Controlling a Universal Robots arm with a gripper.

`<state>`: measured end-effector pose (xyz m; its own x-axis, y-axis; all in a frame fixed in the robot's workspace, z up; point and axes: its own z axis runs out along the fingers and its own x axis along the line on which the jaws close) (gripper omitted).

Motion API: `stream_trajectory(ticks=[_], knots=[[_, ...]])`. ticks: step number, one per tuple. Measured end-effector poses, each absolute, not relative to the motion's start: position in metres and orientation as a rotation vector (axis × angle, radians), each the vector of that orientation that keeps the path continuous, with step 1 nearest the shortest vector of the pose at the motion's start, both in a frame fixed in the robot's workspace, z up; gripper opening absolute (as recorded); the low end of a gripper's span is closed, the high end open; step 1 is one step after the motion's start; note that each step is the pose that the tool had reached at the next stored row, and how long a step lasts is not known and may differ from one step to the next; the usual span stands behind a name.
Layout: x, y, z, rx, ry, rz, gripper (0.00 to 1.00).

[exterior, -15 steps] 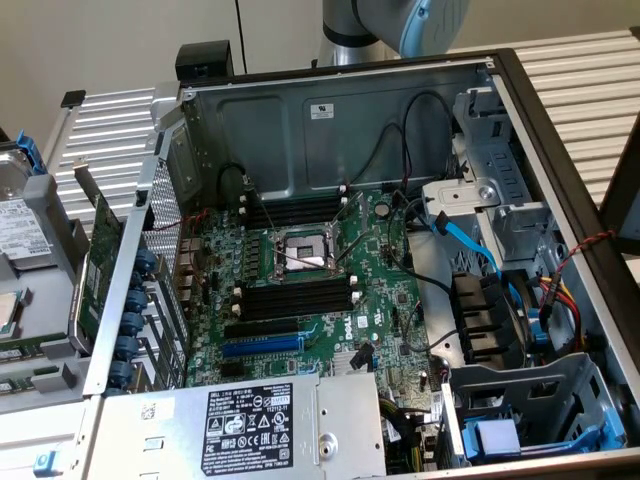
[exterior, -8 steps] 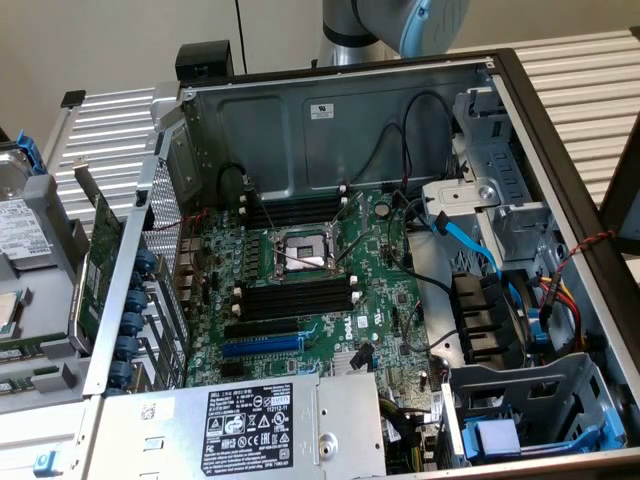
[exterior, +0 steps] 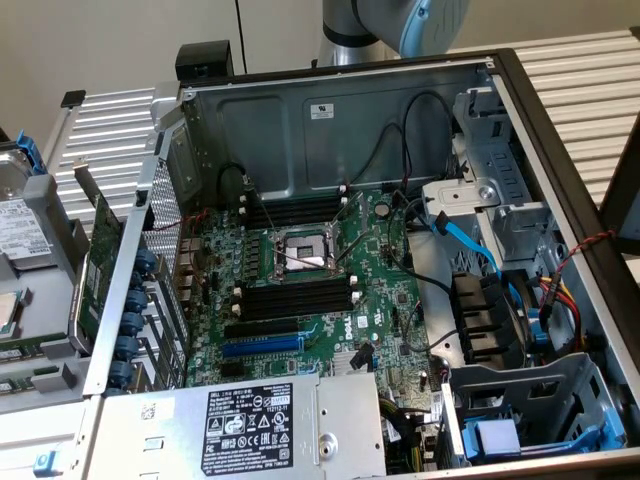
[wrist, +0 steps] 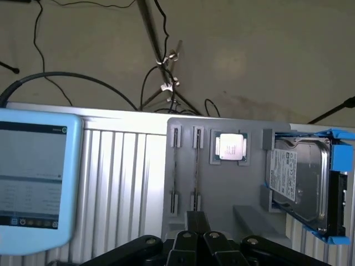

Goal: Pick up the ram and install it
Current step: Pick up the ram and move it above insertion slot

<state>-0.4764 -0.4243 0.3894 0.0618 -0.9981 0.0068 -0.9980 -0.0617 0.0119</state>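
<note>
The open computer case [exterior: 340, 110] lies on its side. Its green motherboard [exterior: 380, 290] faces up, and the long black memory slots [exterior: 295, 297] beside the processor socket look empty. Nothing has been installed in them yet.

In the wrist view a grey holder [wrist: 222, 188] sits on a ribbed table. It carries a hard drive [wrist: 294, 177] in a blue frame and a square processor chip [wrist: 231, 147]. The ram [wrist: 196, 172] stands on edge in a narrow groove of that holder, and a second stick [wrist: 175, 172] stands in the groove just beside it. Both are seen edge-on, so I cannot tell the chip side from the label side.

The gripper [wrist: 197, 219] is clenched with nothing between its fingers. It hangs above the holder, nearest the ram and roughly in line with it, but apart from it.

The ram should be very light and stiff, but thin and easily damaged. Its flat faces carry chips, and its lower edge probably carries the contacts. Only the narrow top edge is free, so the sound hold is a pinch across the two faces near the middle of its length. The pinch should be firm enough that the smooth board does not slip, yet gentle on the chips.
</note>
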Motion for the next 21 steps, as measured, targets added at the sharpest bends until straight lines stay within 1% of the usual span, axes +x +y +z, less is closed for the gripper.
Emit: stream_trajectory(ticks=[7, 21], knots=[[-0.474, -0.424, 0.384, 2.279, -2.143, -0.005, 0.11], [-0.469, -0.424, 0.362, 2.279, -2.143, -0.005, 0.11]])
